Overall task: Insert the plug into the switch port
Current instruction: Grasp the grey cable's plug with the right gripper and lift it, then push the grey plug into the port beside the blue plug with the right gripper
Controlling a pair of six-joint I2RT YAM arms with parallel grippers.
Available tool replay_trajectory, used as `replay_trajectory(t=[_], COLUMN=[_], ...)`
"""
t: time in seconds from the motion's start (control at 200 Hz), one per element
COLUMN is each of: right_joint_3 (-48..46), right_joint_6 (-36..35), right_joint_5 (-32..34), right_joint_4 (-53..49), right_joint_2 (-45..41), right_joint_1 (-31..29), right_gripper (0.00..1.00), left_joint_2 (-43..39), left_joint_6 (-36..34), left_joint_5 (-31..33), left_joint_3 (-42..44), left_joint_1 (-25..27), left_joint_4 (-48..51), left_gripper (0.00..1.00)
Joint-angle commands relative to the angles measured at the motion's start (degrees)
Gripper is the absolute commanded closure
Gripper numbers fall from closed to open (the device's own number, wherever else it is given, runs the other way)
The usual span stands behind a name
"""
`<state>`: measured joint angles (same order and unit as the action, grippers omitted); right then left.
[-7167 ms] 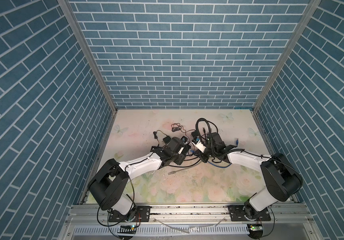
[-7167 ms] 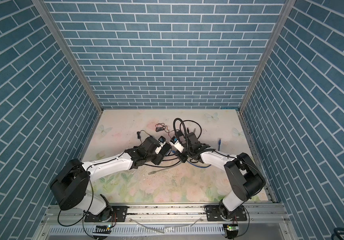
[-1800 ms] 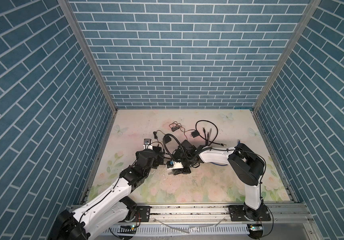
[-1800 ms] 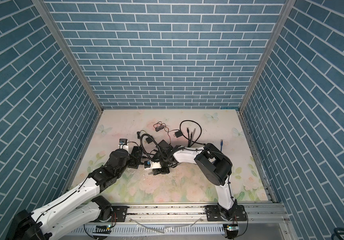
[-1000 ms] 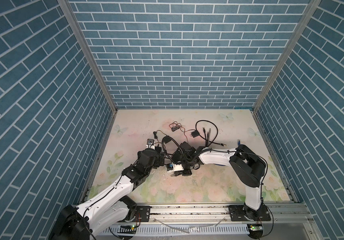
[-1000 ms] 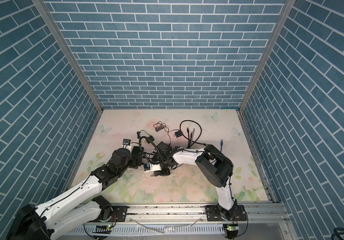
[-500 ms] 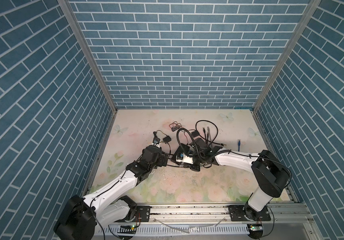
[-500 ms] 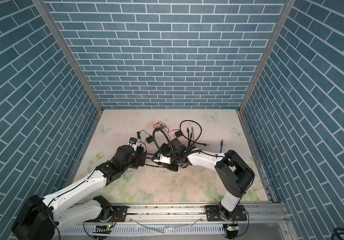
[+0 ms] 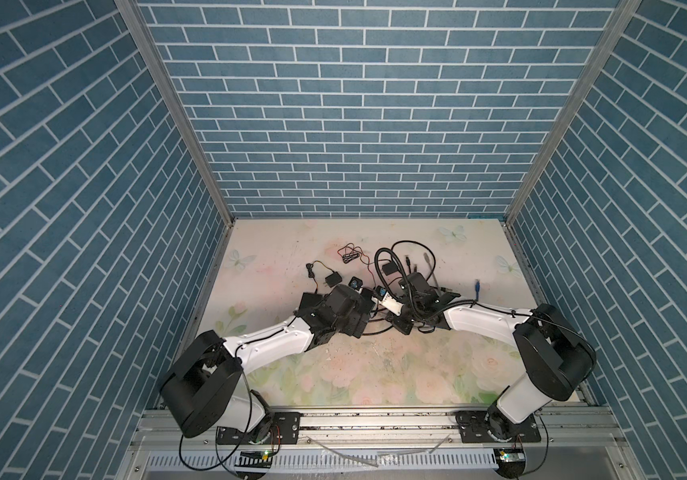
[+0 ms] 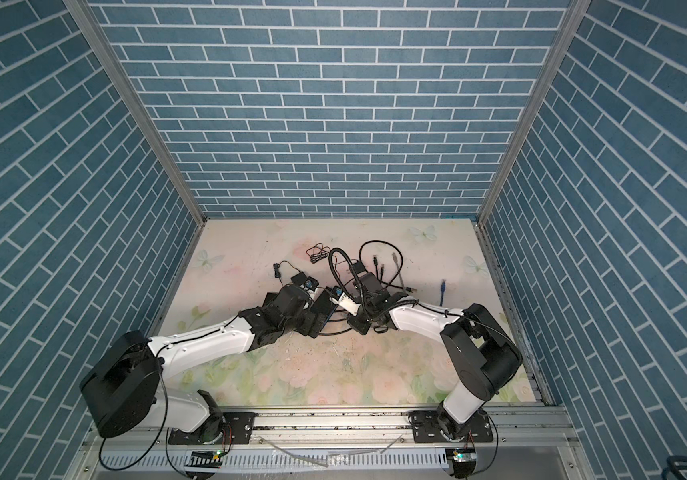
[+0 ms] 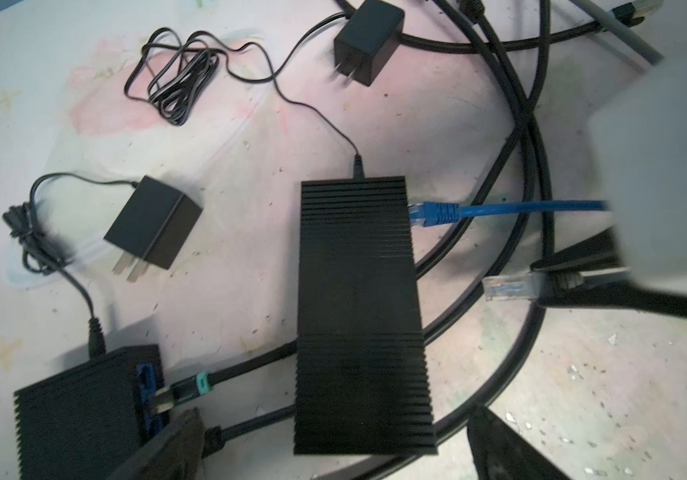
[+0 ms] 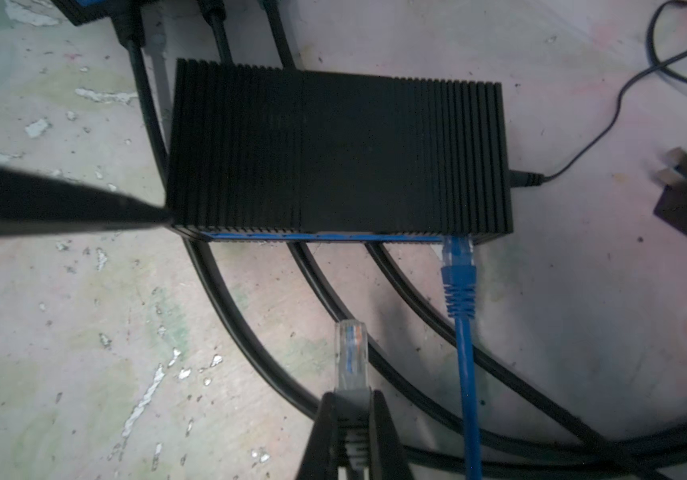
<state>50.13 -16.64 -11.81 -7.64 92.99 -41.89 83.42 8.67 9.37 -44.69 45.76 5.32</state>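
The switch (image 11: pixel 360 316) is a black ribbed box lying flat on the mat. A blue cable (image 11: pixel 437 212) is plugged into its blue port face (image 12: pixel 316 237) near one end. My right gripper (image 12: pixel 350 395) is shut on the grey boot of the clear plug (image 12: pixel 350 357). The plug points at the port face, a short gap away and beside the blue cable (image 12: pixel 458 266). My left gripper (image 11: pixel 333 411) is open and straddles the switch's other end. One of its fingers (image 12: pixel 63 208) reaches the corner of the port face. In both top views the grippers (image 9: pixel 364 309) (image 9: pixel 393 320) hide the switch.
A second black switch (image 11: pixel 79 411) with a teal-banded plug lies close by. Two black wall adapters (image 11: pixel 150 222) (image 11: pixel 368 39), a thin coiled wire (image 11: pixel 175 79) and thick black cables (image 12: pixel 250 316) cross the mat around the switch. A loose blue plug (image 9: pixel 477 286) lies to the right.
Both arms have moved right and toward the back. The right gripper carried the plug along. The left gripper now straddles the switch. The left gripper has opened wider.
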Motion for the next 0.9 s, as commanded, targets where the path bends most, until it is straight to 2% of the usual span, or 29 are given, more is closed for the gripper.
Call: replay_trajectory(t=[0.0, 0.39, 0.895], right_joint_3=[-2.05, -3.11, -3.44], right_joint_6=[5.19, 8.48, 10.58], right_joint_5=[3.16, -1.21, -7.32], right_joint_4=[2.03, 6.30, 12.23], right_joint_2=[-1.29, -1.86, 2.65], right_joint_1=[0.90, 2.33, 2.37], right_gripper=[1.00, 1.00, 1.00], left_joint_2=[2.93, 7.74, 9.10], left_joint_6=[-2.09, -0.61, 1.48], left_joint_5=[2.06, 0.28, -1.98], left_joint_3=[-2.66, -4.09, 4.52], left_joint_1=[1.52, 1.53, 1.34], left_joint_4=[1.45, 1.99, -10.90], left_gripper=[0.00, 0.01, 0.08])
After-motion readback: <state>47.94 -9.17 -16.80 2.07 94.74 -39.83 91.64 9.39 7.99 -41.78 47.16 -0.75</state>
